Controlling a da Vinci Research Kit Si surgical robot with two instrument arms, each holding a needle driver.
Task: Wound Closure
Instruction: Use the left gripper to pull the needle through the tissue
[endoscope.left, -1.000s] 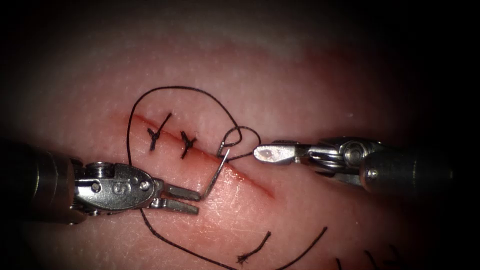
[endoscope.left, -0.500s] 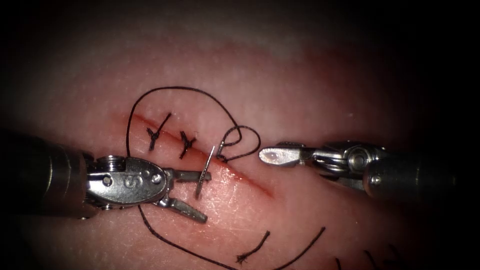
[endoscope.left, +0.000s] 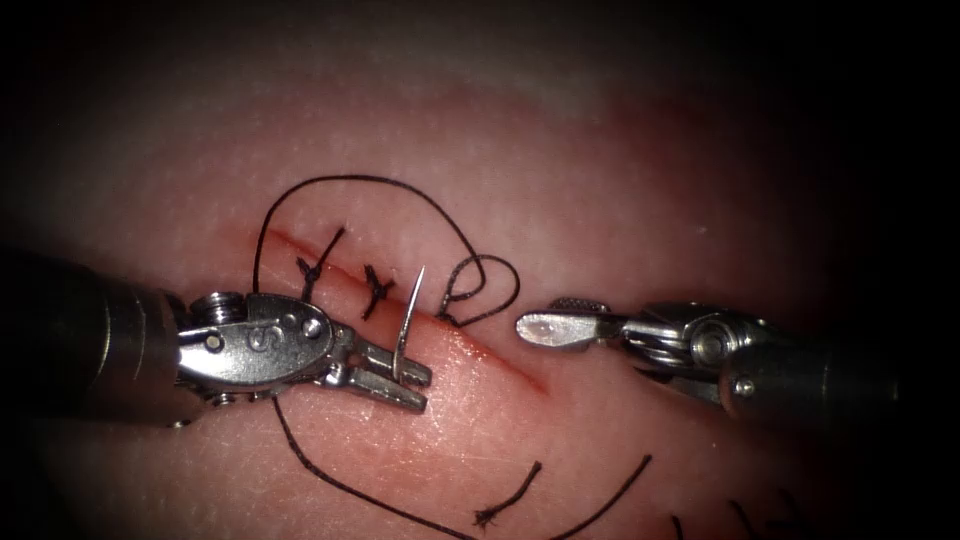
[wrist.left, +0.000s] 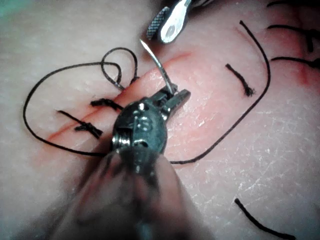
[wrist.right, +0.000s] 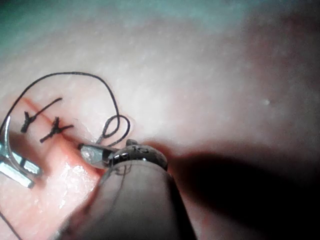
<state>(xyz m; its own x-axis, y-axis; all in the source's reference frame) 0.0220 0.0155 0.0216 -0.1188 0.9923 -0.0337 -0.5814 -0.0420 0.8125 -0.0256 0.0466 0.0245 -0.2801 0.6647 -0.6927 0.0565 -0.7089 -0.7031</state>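
Two knotted stitches (endoscope.left: 340, 275) sit on the cut (endoscope.left: 480, 350), its lower stretch unclosed, while the left tool (endoscope.left: 405, 378) clamps the needle (endoscope.left: 408, 318) beside it, free of tissue (endoscope.left: 560, 180), and the right tool (endoscope.left: 545, 328), narrowly open, holds nothing.

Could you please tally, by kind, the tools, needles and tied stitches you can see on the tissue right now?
Tools: 2, left gripper shut on the needle, right gripper holding nothing
Needles: 1, needle, clear of the tissue
Tied stitches: 2, first, second
Total: 5
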